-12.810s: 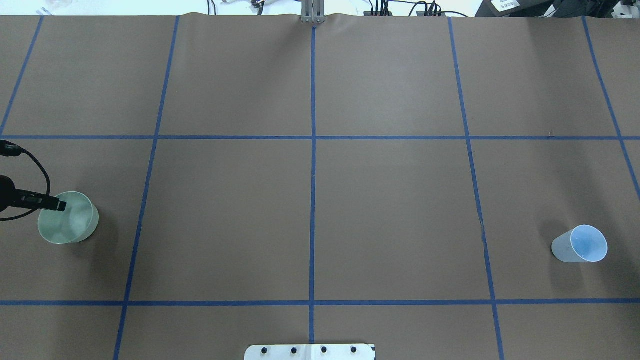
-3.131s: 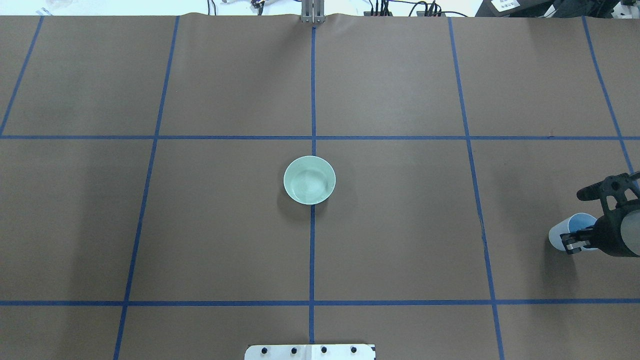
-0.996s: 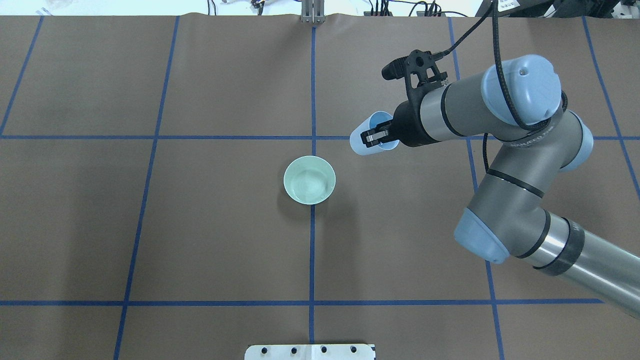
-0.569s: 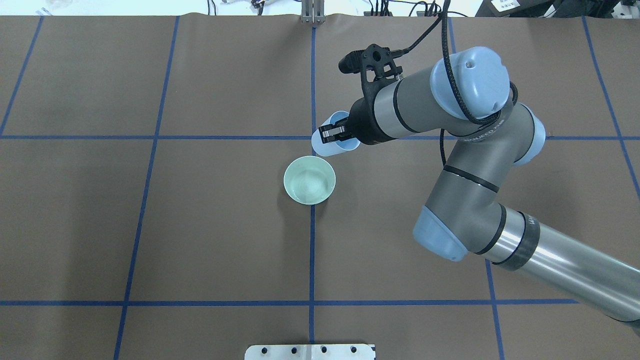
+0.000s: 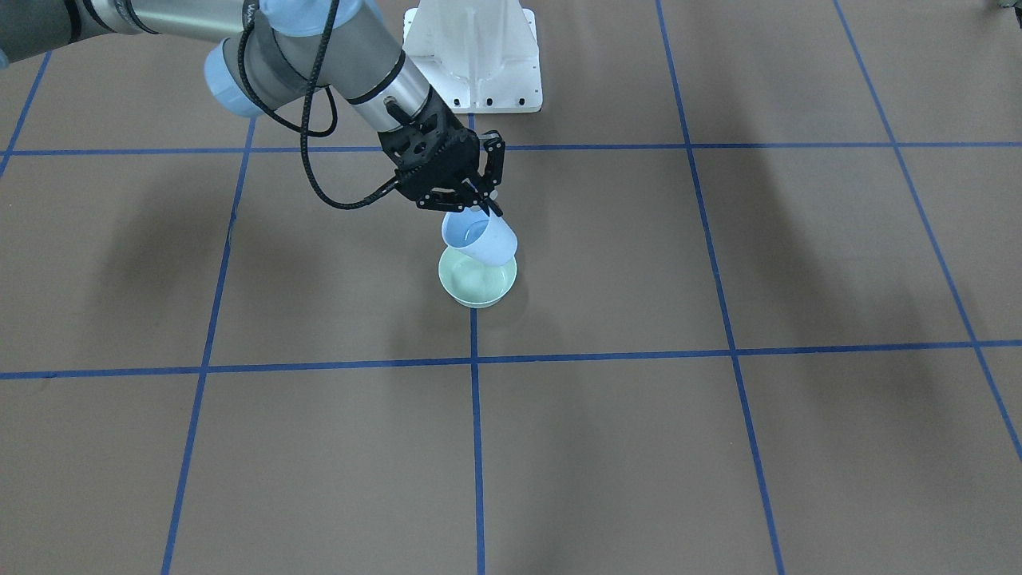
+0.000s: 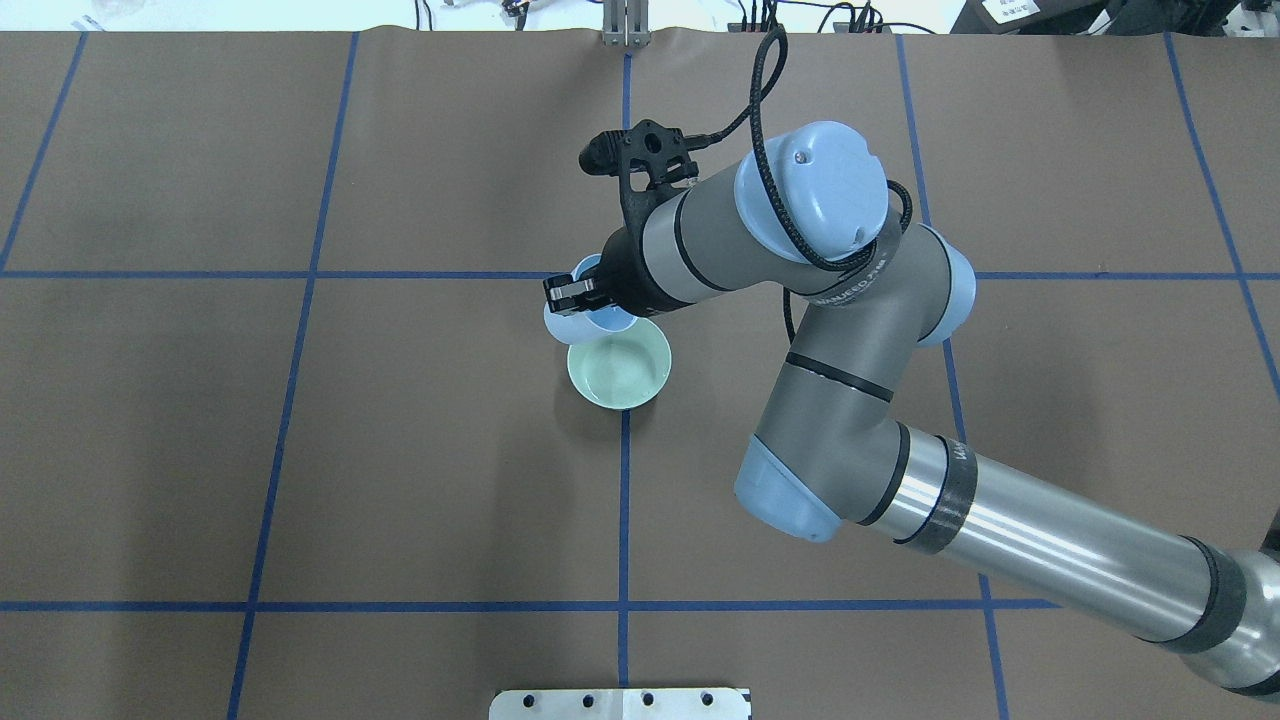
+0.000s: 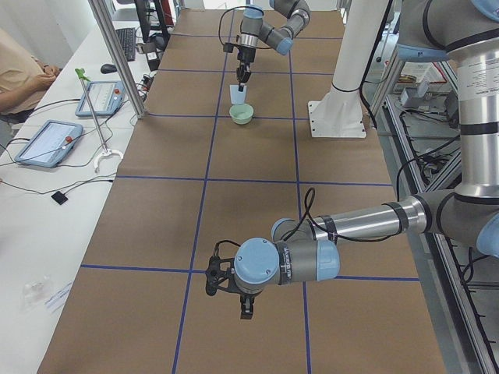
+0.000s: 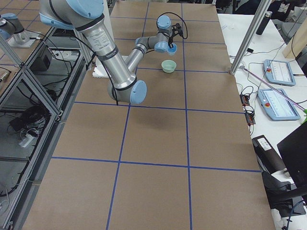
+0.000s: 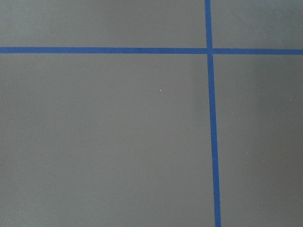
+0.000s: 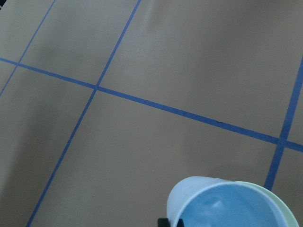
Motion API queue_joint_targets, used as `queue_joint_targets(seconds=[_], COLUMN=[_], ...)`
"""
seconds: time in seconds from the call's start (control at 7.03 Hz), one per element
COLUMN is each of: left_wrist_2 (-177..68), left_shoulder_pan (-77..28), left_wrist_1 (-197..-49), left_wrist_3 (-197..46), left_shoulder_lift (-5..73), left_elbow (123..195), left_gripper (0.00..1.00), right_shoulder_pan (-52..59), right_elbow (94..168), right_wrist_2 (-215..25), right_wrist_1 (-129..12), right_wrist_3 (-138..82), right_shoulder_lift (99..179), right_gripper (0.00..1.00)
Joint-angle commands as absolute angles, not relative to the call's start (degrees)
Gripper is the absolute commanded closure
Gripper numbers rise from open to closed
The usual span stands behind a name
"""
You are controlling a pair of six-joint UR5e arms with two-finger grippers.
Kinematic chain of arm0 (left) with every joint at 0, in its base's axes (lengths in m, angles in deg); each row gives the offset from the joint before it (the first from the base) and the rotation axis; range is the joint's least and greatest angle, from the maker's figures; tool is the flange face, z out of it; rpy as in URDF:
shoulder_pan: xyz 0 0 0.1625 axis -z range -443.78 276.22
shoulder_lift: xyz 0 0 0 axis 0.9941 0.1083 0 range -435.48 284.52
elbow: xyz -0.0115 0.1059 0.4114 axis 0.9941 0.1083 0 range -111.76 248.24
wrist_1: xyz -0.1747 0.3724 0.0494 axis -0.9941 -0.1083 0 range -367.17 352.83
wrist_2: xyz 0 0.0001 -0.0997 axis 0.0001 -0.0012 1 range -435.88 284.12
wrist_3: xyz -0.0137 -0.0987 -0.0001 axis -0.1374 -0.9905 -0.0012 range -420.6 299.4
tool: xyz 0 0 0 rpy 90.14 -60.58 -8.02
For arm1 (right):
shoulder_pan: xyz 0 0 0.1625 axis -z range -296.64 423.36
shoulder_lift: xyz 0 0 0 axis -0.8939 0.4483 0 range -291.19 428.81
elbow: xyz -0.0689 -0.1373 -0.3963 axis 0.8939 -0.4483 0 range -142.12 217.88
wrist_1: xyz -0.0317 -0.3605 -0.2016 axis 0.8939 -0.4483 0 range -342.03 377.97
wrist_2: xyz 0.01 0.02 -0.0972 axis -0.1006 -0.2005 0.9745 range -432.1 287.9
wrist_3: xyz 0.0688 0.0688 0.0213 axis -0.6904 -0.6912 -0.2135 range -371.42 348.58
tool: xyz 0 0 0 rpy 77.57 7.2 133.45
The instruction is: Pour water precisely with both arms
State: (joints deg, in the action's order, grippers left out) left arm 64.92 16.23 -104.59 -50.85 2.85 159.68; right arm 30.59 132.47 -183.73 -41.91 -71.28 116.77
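My right gripper (image 6: 575,292) is shut on the rim of a pale blue cup (image 6: 563,323), which it holds tilted just above the far-left rim of a pale green cup (image 6: 619,372). The green cup stands at the table's centre on a tape line. In the front view the blue cup (image 5: 479,238) overlaps the green cup (image 5: 477,286). No water shows inside the green cup; I see no stream. The left gripper (image 7: 245,308) hangs over the table's left end, and I cannot tell whether it is open or shut.
Brown paper with a blue tape grid (image 6: 626,500) covers the table. The white pedestal base (image 5: 473,56) stands behind the cups. A side bench holds tablets (image 7: 47,142) and a metal post (image 7: 117,58), with a person's arm beside them.
The green cup went from the left end to the centre and the left gripper left the overhead view. My right arm carried the blue cup from the right end to the green cup's rim.
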Motion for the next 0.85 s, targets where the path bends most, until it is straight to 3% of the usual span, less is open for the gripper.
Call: queue_joint_targets(seconds=[0.0, 0.28, 0.71], left_wrist_2=[64.83, 64.83, 64.83], left_shoulder_pan=[17.9, 18.08, 18.96], left_wrist_1=[-104.72, -104.73, -104.73], left_wrist_3=[-50.67, -50.67, -50.67], left_shoulder_lift=[1.87, 1.6, 1.51], left_elbow=[159.74, 159.74, 160.26], left_gripper=[0.0, 0.0, 0.0], right_shoulder_pan=[31.2, 31.37, 31.28], right_elbow=[129.39, 124.3, 123.93], right_wrist_2=[-183.99, -184.43, -184.52], right_wrist_1=[-33.07, -20.24, -8.8], right_wrist_3=[-80.17, -86.44, -94.98], right_shoulder_lift=[116.36, 117.32, 119.95], right_gripper=[1.0, 1.0, 1.0])
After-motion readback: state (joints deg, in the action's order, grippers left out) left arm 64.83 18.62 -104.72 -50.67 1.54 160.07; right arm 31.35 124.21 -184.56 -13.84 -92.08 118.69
